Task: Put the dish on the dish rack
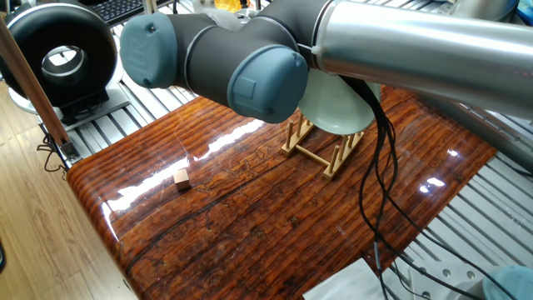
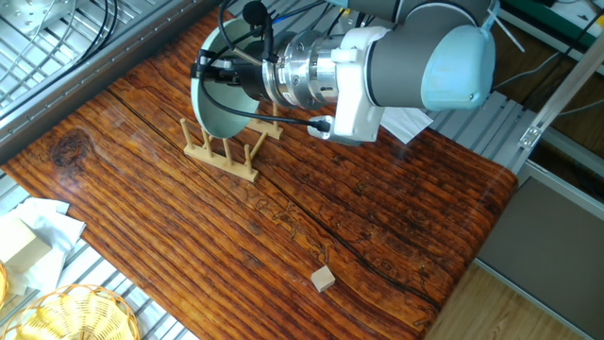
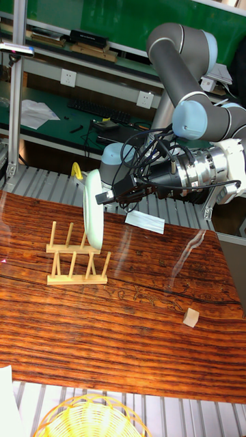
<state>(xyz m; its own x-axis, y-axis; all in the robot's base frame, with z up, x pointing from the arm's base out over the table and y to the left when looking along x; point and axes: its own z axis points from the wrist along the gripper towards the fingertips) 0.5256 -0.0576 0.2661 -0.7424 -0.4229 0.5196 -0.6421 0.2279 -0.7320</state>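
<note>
I had the dish [image 3: 92, 208] clamped by its upper rim in my gripper [image 3: 102, 197], jaws closed narrow on the edge. The plate stood on edge, near vertical, left of centre in the tall fixed view. Its lower rim hung above the pegs at the right end of the dish rack [image 3: 74, 262]. It wasn't bottomed on the rails but hanging clear.

In the other fixed view, the dish [image 2: 219, 90] was upper centre with the rack [image 2: 226, 148] right below it. My wrist filled the frame to its right.

Risks from here, as I judged them:
- Letting go while the rim was not fully seated between 2 pegs: the plate would tip or roll off the end. Glossy glaze, little friction.
- Pushing down further: the rack looked light and loose on the table [image 2: 377, 217], so it could skid or flip.
- Pulling out sideways once the rim was among the pegs could drag the rim and take plate and rack along.

The wooden cube [image 3: 192, 317] lay well apart, lower right, no issue.
</note>
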